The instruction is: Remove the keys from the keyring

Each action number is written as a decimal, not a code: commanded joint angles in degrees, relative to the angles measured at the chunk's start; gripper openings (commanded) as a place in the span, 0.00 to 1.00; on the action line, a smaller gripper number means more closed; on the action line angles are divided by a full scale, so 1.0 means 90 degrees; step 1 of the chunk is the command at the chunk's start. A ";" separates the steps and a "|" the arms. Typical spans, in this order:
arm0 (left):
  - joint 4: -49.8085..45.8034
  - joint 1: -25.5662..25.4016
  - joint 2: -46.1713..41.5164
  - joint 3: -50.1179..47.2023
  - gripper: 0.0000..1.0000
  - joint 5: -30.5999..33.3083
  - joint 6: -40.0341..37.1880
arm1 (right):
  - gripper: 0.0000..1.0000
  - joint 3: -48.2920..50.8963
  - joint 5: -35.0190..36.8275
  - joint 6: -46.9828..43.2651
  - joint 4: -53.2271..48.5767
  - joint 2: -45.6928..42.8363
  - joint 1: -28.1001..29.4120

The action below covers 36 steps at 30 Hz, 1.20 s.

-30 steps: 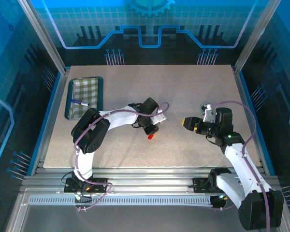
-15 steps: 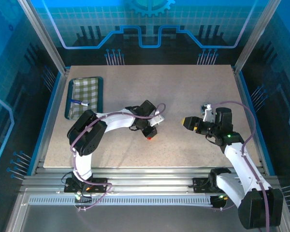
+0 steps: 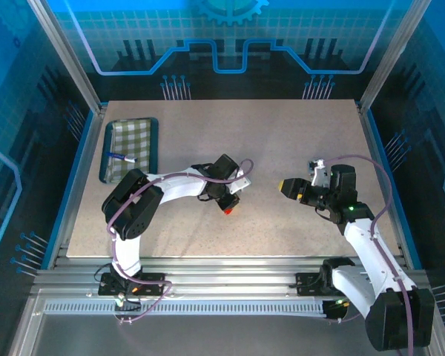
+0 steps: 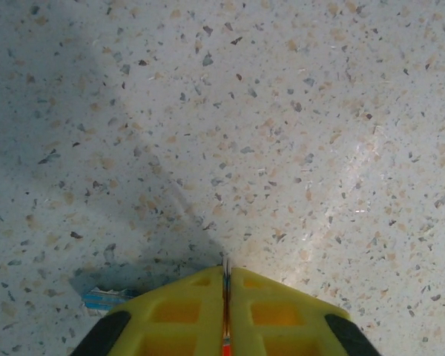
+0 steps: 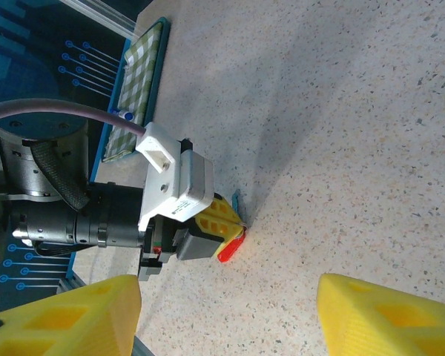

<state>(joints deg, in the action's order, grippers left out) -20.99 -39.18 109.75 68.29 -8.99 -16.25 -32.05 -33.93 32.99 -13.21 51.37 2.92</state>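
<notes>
Left gripper (image 3: pixel 228 205): clenched on the keyring (image 5: pixel 231 248), fingertips down at the table (image 3: pixel 297 133), near its middle, a little toward the near edge
Keyring: red sliver pinched between the yellow fingers (image 4: pixel 297 326), one end poking out below them
Right gripper (image 3: pixel 285 186): released, hovering well apart, toward the right edge
Keys: too small to tell from the ring
Risk: grip looks thin; a pull could slip the ring free or drag it across the table

No text, label or number can be read anywhere
</notes>
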 commanded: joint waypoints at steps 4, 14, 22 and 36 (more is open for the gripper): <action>-0.0053 -0.0031 -0.0294 -0.0029 0.00 0.0057 0.0038 | 0.66 0.0095 -0.0110 0.0035 0.0071 -0.0074 -0.0073; -0.0566 -0.0029 -0.1256 0.0376 0.00 -0.0055 -0.0053 | 0.65 -0.0065 -0.0043 -0.0100 -0.0093 -0.0040 0.0153; -0.0470 -0.0034 -0.2322 0.0439 0.00 -0.0674 -0.0369 | 0.59 -0.0420 -0.0242 -0.0313 -0.0088 0.0128 0.0475; -0.0722 0.0070 -0.2908 0.0897 0.02 -0.2449 -0.1182 | 0.46 -0.1145 -0.1361 -0.1008 0.0667 0.0547 0.1157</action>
<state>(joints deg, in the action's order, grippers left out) -25.82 -39.09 85.47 73.89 -23.97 -23.59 -39.79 -41.32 26.79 -10.98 55.46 12.05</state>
